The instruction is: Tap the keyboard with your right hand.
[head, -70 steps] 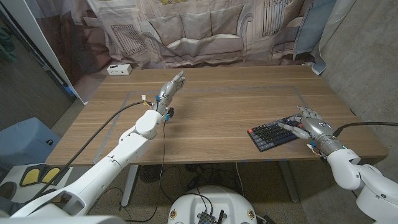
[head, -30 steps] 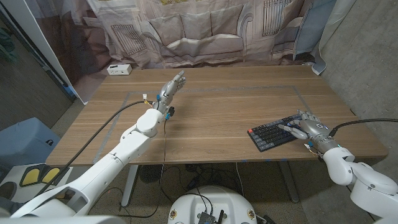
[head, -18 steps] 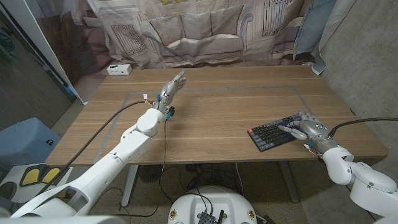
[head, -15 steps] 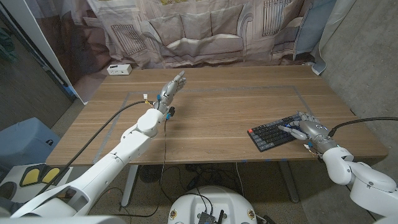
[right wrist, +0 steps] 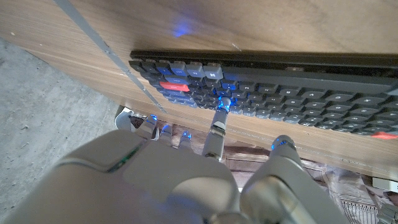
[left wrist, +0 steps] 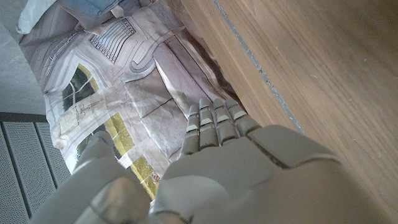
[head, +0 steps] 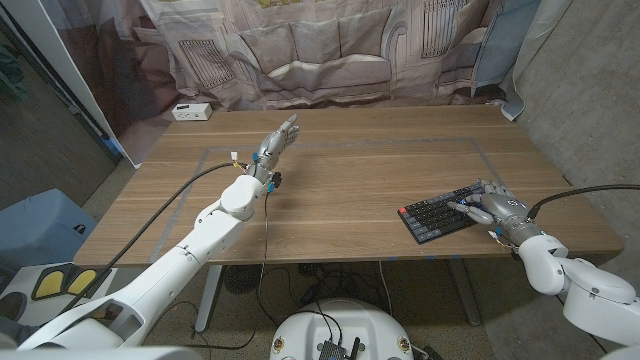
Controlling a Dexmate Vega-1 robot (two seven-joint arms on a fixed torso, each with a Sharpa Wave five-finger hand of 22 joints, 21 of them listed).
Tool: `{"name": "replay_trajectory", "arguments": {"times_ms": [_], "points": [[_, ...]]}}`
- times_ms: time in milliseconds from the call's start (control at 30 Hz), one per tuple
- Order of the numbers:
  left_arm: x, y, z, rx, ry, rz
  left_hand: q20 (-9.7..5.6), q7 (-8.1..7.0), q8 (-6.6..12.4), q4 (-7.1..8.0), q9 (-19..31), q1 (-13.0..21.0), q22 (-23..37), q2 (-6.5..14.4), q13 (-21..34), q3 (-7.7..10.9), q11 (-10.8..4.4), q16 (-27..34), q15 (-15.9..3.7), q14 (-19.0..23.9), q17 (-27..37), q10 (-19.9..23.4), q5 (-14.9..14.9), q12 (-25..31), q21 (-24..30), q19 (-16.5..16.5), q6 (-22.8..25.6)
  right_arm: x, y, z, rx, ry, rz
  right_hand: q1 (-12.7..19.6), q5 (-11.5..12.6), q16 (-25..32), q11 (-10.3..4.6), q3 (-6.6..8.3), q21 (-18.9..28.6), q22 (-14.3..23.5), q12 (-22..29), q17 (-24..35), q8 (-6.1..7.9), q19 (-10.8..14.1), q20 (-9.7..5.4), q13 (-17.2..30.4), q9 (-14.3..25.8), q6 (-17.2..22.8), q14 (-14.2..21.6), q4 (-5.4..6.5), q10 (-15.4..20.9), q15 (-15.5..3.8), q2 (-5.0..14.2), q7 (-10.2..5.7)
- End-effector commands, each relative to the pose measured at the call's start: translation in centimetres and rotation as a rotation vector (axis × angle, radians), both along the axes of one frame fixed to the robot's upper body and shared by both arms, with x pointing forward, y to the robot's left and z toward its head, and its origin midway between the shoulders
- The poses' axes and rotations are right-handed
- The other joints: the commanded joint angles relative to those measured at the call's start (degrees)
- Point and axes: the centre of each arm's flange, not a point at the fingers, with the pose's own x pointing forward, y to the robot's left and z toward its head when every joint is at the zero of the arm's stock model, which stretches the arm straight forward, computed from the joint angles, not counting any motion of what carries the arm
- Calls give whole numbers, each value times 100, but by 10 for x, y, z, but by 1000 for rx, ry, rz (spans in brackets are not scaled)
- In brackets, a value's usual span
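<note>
The right hand (head: 497,211) grips nothing, fingers spread, one fingertip (right wrist: 222,106) seemingly touching the keyboard (head: 438,215) just beneath it; pressing harder could shove the keyboard toward the table (head: 360,170) edge.

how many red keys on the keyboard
2 visible on the keyboard: one red key near the extended fingertip, another at the far end. The right hand may hide more.

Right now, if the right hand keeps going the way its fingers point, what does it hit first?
The keyboard. In the wrist view the right hand has one finger stretched toward the keys near the red one, tip at or just off them; contact is hard to judge. Nothing else lies between.
</note>
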Motion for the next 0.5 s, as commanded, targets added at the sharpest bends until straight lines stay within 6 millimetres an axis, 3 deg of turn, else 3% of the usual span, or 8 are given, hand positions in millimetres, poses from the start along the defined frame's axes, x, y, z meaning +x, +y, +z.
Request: {"name": "replay_trajectory", "arguments": {"times_ms": [33,500], "points": [[1,-1,-1,-1,5,-2,-11,-17,-8,-33,14,6,18,51,21,18,12,-12,-11,62,29,37,-14,-14,2,28,53,1,-1,-1,-5,11,-4,33,28,36,-24,43,49,24,50,-2,47,-329,-10,4,17,144,-798,5,60,-37,7,20],[3,-2,-3,-4,7,-4,-10,-16,-12,-41,15,5,18,60,22,14,18,-13,-18,63,30,41,-15,-22,3,30,57,1,-1,0,-2,-2,-3,48,34,40,-32,52,58,23,64,-9,33,-284,-15,-1,15,192,-751,-7,140,-41,6,9]]}}
